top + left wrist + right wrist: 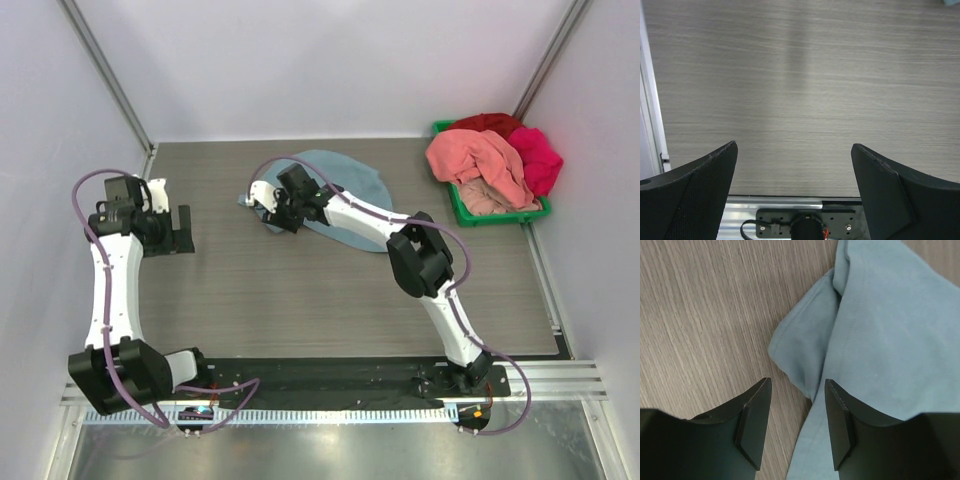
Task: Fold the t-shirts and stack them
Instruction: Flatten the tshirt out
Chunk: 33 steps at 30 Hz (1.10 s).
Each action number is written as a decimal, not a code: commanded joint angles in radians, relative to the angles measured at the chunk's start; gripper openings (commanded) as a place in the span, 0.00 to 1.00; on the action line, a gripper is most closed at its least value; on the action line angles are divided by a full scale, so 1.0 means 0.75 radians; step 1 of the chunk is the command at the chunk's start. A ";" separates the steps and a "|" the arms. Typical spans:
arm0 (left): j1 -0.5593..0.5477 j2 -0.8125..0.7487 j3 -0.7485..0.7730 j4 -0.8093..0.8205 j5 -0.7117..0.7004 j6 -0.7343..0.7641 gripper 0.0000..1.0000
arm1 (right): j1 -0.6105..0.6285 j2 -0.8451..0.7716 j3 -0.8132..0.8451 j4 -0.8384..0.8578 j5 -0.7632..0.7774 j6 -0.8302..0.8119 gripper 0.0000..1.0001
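Blue-grey t-shirt (pixel 880 330) lies rumpled, not yet folded; right claw (pixel 796 385), part spread over its edge, should pinch next. Left claw (pixel 794 146) gapes empty.

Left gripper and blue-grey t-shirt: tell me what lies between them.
Bare table only, per the top view, between the open left gripper and the blue-grey t-shirt.

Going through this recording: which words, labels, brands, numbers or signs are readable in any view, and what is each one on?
None can be read in any view. The blue-grey t-shirt, the heaped tees, the green bin and the table show no print. If the shirt has a neck label, it isn't showing.
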 commanded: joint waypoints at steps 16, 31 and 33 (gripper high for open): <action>0.054 -0.110 -0.119 -0.068 -0.042 0.031 0.96 | 0.027 0.157 0.191 0.025 -0.105 0.089 0.52; 0.070 -0.106 -0.126 -0.062 -0.028 0.031 0.97 | 0.039 0.215 0.320 0.019 0.024 0.117 0.01; 0.068 -0.112 -0.130 -0.035 -0.026 0.027 0.97 | 0.050 0.154 0.326 0.019 0.049 0.091 0.01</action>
